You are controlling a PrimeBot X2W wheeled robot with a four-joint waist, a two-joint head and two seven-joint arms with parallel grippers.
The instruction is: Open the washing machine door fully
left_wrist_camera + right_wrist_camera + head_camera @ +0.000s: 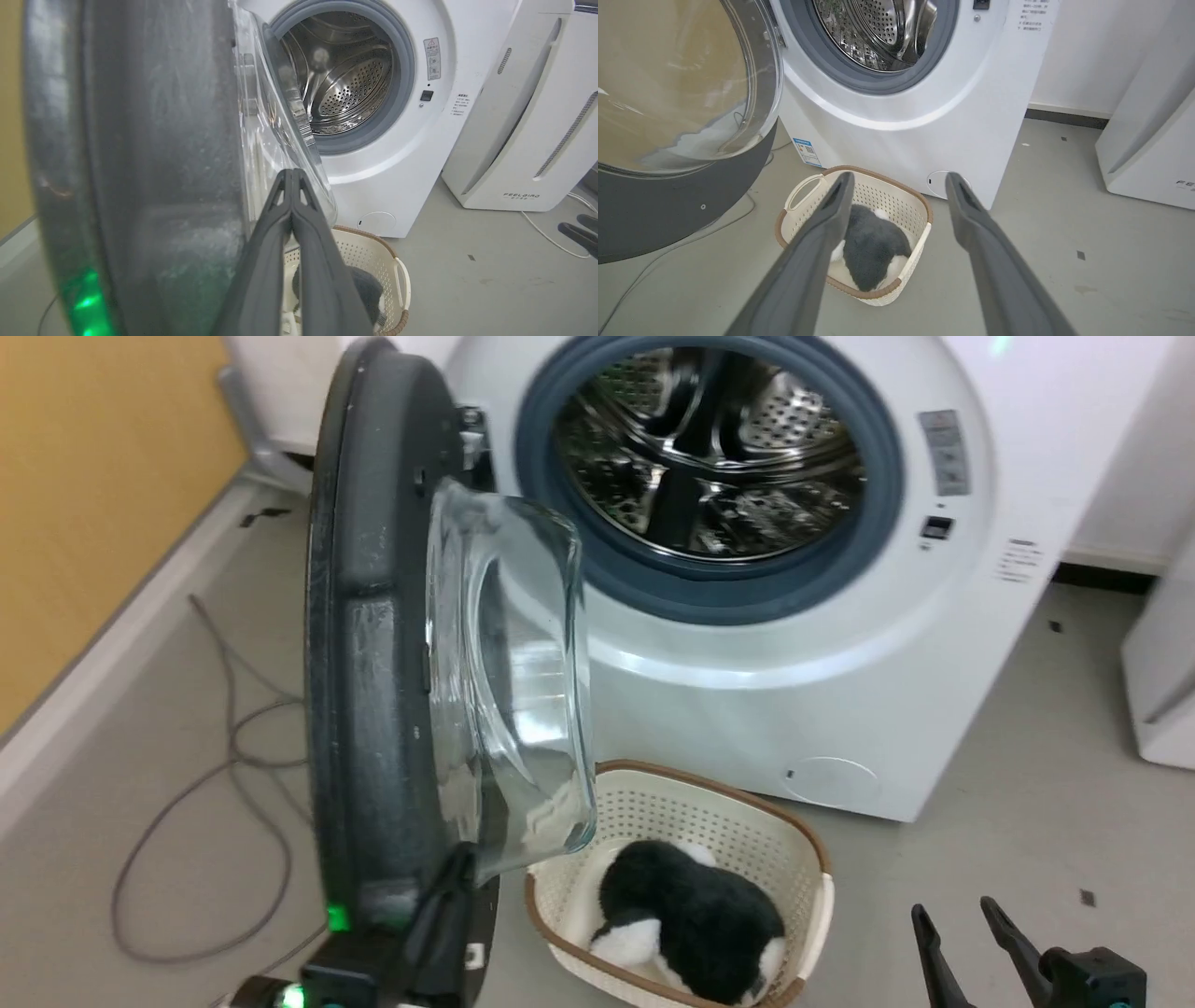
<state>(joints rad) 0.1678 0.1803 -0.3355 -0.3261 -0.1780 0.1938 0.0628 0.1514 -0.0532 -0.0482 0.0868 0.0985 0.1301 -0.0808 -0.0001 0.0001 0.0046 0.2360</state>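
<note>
Closest in, the left gripper (290,179) has its two dark fingers pressed together with nothing visible between them. Their tips reach up beside the lower inner edge of the washing machine door (373,616), just where the clear glass bowl (513,663) bulges out. Whether they actually press on the glass, I cannot tell. A green light glows on the dark rim near that gripper. Over on the robot's right, the right gripper (899,179) hangs low above the grey floor (1027,803) with its fingers spread wide and holding nothing, well apart from the door. The door stands swung out from the washing machine (840,663), hinged at the left of the opening. It is turned almost edge-on to the head view, roughly square to the machine's front, with its glass dome facing the robot's right. Just past the door's lower edge, a cream basket with a brown rim (747,803) sits on the floor, close against the machine's front. A black and white plush toy (691,915) is curled inside it. A thin dark cable (233,728) loops across the floor to the left. Behind the basket the machine's mouth lies open, showing the grey rubber gasket (878,495) and the steel perforated drum (709,448). A round flap (831,782) sits low on its front. A white FEELBIRD appliance (523,116) stands to its right.
</note>
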